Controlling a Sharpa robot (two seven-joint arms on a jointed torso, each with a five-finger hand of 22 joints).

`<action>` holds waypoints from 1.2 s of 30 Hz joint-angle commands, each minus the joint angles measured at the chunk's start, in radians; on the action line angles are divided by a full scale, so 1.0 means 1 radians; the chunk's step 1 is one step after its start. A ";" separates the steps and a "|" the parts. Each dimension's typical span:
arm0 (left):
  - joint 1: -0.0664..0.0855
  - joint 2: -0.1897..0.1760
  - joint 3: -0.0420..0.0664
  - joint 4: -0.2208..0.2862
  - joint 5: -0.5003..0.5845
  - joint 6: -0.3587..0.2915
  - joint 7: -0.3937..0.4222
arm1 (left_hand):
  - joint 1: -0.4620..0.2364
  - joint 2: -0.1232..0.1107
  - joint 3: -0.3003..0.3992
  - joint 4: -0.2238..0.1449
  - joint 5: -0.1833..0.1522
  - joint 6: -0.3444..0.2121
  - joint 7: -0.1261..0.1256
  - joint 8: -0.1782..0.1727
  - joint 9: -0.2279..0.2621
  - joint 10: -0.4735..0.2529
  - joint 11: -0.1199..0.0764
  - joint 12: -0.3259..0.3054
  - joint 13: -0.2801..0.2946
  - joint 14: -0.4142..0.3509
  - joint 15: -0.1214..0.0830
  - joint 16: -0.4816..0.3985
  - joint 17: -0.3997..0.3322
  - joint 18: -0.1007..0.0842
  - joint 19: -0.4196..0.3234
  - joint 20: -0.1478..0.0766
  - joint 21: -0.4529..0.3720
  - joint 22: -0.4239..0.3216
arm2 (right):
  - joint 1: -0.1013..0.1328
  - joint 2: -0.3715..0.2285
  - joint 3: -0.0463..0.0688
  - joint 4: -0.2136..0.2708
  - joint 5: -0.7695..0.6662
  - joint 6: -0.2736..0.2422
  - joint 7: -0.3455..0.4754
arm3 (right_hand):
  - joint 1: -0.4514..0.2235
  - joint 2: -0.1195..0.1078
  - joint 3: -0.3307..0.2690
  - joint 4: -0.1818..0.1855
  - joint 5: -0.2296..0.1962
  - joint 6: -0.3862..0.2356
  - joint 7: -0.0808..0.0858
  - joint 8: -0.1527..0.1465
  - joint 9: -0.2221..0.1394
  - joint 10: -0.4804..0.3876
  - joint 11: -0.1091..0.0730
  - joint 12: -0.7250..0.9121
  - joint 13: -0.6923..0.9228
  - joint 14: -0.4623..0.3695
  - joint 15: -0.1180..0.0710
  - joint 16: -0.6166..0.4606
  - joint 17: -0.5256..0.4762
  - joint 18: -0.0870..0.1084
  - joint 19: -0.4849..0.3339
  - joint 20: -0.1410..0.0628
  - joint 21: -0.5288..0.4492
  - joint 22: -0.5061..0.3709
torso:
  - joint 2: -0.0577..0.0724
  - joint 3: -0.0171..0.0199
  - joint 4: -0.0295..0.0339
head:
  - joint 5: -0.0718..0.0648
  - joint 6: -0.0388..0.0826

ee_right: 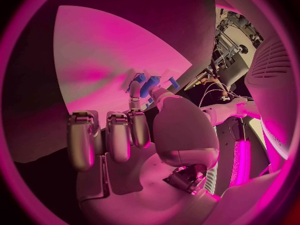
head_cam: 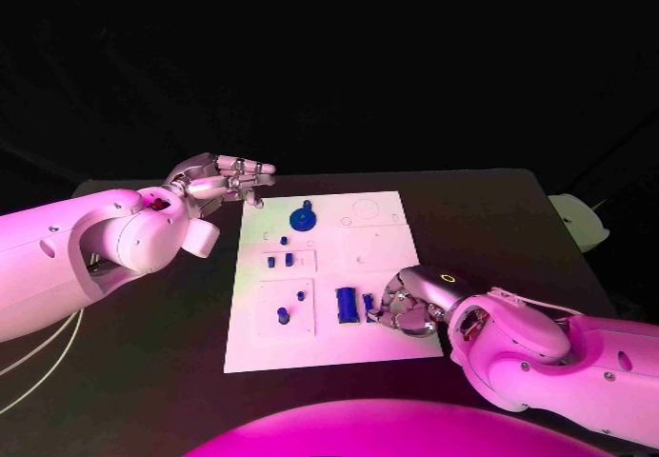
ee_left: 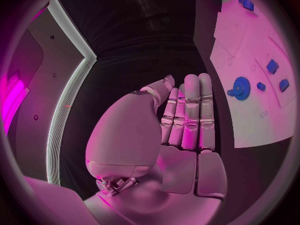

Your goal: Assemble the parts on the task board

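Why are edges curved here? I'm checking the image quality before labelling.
Both wrist views are fisheye circles, so the task board edge bows. Head view: straight edges, magenta light over the board and arms, dark surroundings. The gear stays sharp.

- The right hand (head_cam: 409, 303) covers the near right part of the task board (head_cam: 329, 352); whether its fingers (ee_right: 139, 127) touch the blue part (head_cam: 369, 305) beside them cannot be told.
- The small blue parts (head_cam: 283, 314) are too small for their shapes to be read.
- The bench (head_cam: 137, 381) runs out of the head view at its near edge.
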 commanded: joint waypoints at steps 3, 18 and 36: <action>0.000 0.002 0.000 0.001 0.002 0.019 0.007 | 0.005 0.003 0.000 -0.002 0.001 -0.005 0.003 0.004 0.001 -0.006 0.000 0.005 0.002 -0.005 0.005 -0.005 -0.001 0.005 0.004 -0.001 -0.004 -0.002 | -0.002 -0.008 0.000 0.004 0.006 0.024 0.006 | 0.015 -0.002 -0.010 -0.002 0.007 -0.001 0.004 0.003 0.002 0.032 -0.009 0.003 0.156 0.090 -0.006 0.004 0.203 -0.016 0.084 -0.008 0.004 0.244 | 0.000 -0.0011 0.0004 | 0.000 0.000; 0.000 0.002 0.000 0.003 0.002 0.020 0.007 | 0.005 0.003 0.000 -0.002 0.001 -0.005 0.003 0.004 0.001 -0.006 0.000 0.005 0.002 -0.005 0.005 -0.005 -0.001 0.005 0.004 -0.001 -0.004 -0.002 | -0.003 0.015 0.000 -0.036 0.015 0.055 0.006 | 0.054 0.017 -0.011 -0.018 0.013 -0.003 0.002 0.004 0.002 0.032 -0.010 0.003 0.157 0.090 -0.007 0.003 0.202 -0.015 0.084 -0.009 0.003 0.244 | 0.003 -0.0011 0.0027 | 0.002 -0.004; 0.000 -0.003 0.001 0.001 0.002 0.018 0.009 | 0.005 0.003 0.000 -0.002 0.001 -0.005 0.003 0.004 0.001 -0.006 0.000 0.005 0.002 -0.005 0.005 -0.005 -0.001 0.005 0.004 -0.001 -0.004 -0.002 | -0.003 0.026 0.000 -0.042 0.011 0.059 0.005 | 0.055 0.020 -0.012 -0.017 0.013 -0.003 0.002 0.004 0.002 0.033 -0.010 0.005 0.159 0.090 -0.007 0.004 0.203 -0.016 0.084 -0.009 0.004 0.244 | 0.001 -0.0002 0.0010 | 0.005 -0.007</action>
